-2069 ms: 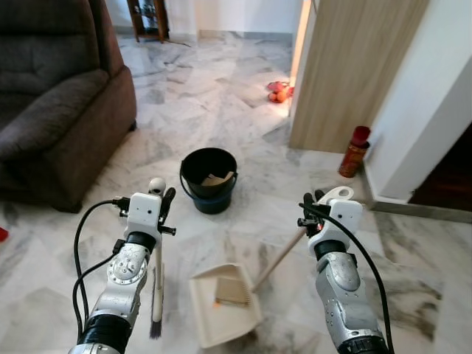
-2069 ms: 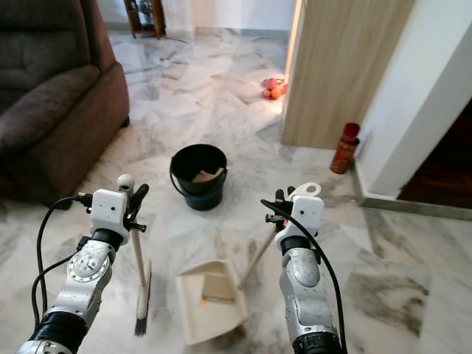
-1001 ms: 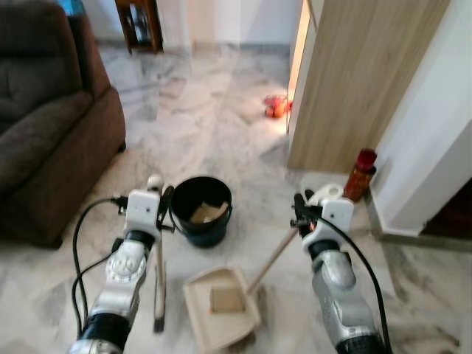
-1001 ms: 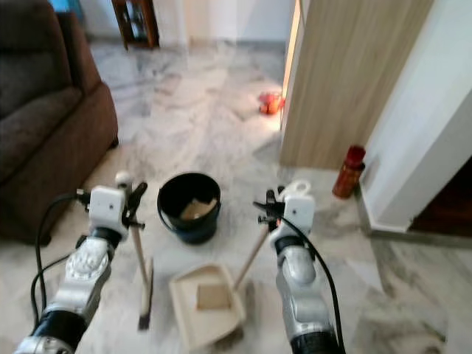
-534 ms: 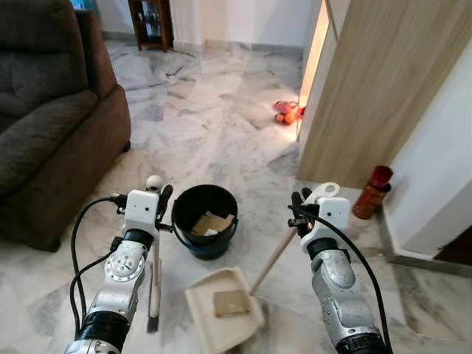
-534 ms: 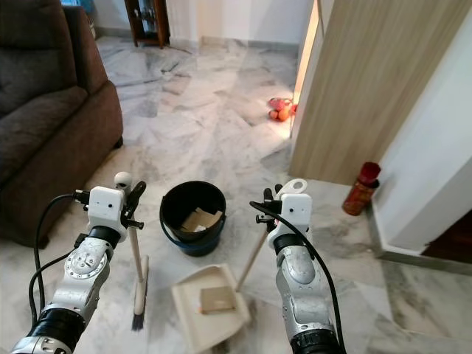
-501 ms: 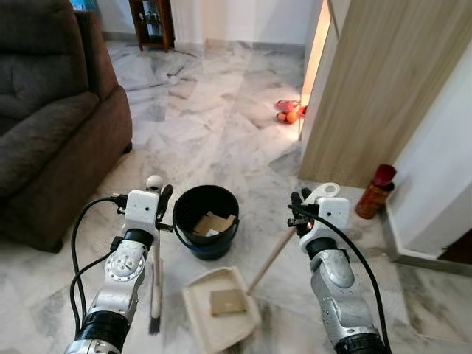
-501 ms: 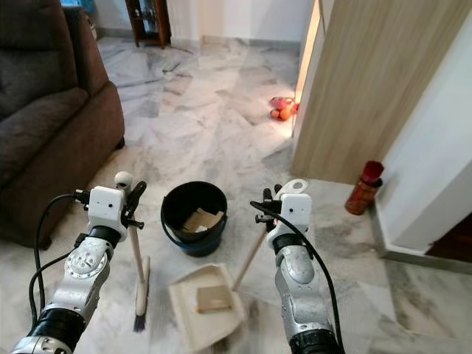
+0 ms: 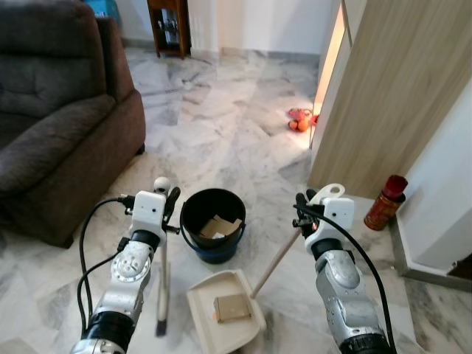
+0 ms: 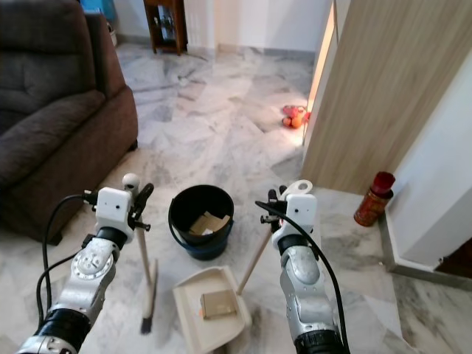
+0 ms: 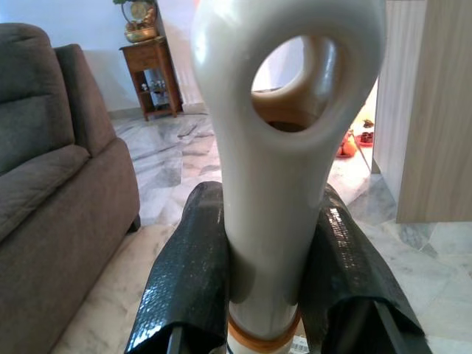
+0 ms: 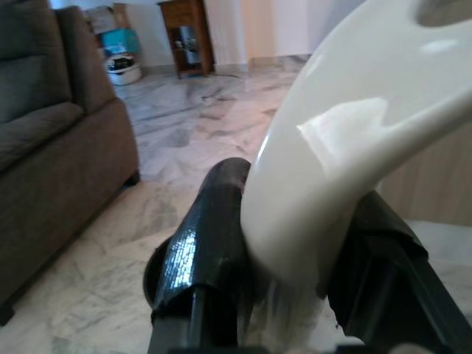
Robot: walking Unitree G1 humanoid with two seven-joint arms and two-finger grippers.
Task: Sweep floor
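Left claw [image 9: 168, 203], lower left of the head view: clamped on the top of the broom [image 9: 162, 280], whose cream handle hangs upright and whose dark bristles touch the marble floor [image 9: 221, 103] near the bottom edge; the wrist view shows both black fingers [image 11: 193, 273] pressed against the handle just below its hanging loop. Right claw [image 9: 304, 212], lower right: gripping the looped top of the dustpan [image 9: 225, 310] handle, the wooden shaft slanting down and left to the cream pan, which sits flat on the floor at bottom centre. Scrap [image 9: 233, 307]: one brown cardboard-like piece, lying in the pan. Bucket [image 9: 213, 224]: black, centre, between the two arms and just beyond the pan, with similar brown scraps inside. Sofa [image 9: 59, 118]: dark brown, upper left. Wooden panel [image 9: 383, 96]: upper right. Red can [image 9: 386, 202]: right edge, standing at the foot of the wall. Small orange objects [image 9: 299, 120]: on the floor beside the panel, too small to identify
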